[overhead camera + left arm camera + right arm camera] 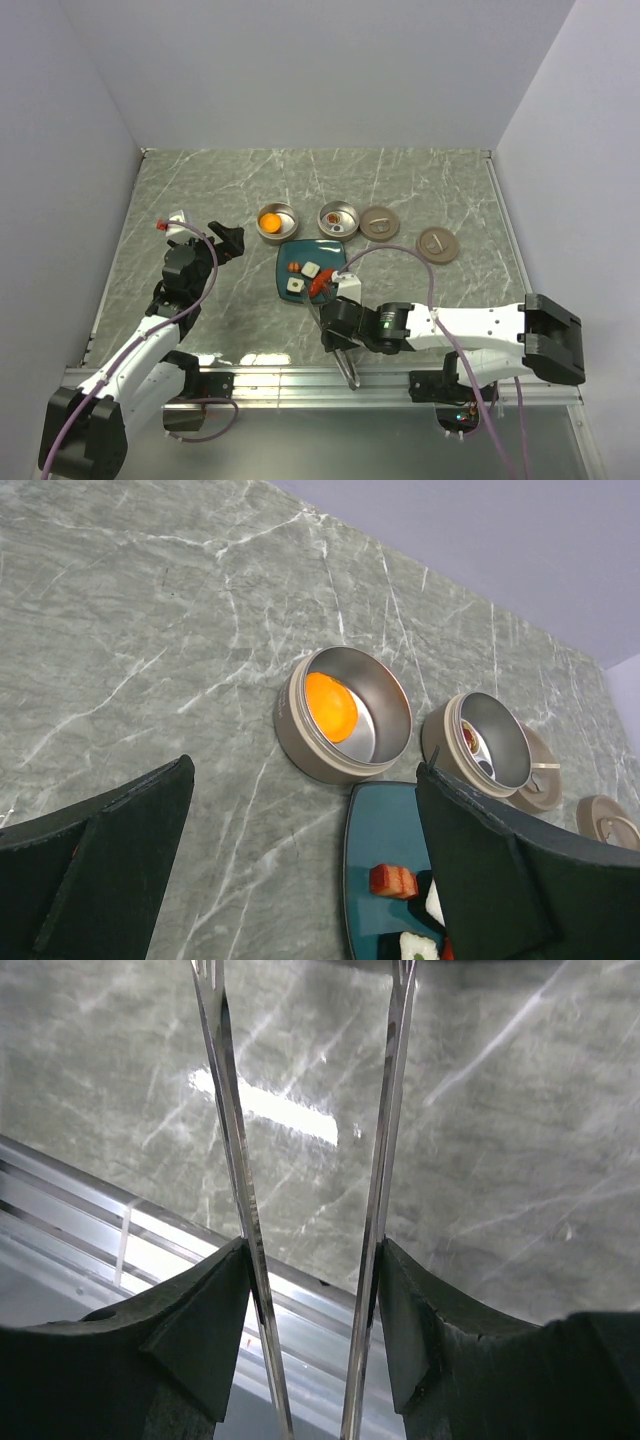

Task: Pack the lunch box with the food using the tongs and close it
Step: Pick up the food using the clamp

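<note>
The tongs look glossy metal, table perhaps marble.

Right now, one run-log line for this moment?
right tool: shut on tongs | left tool: open, empty | orange piece: in tin | red piece, white blocks: on teal plate | lids: off

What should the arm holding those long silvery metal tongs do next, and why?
Probably swing the tongs toward the dark teal square plate: the right gripper clamps them, yet only bare grey marble table shows between their arms, while food pieces lie there.
</note>
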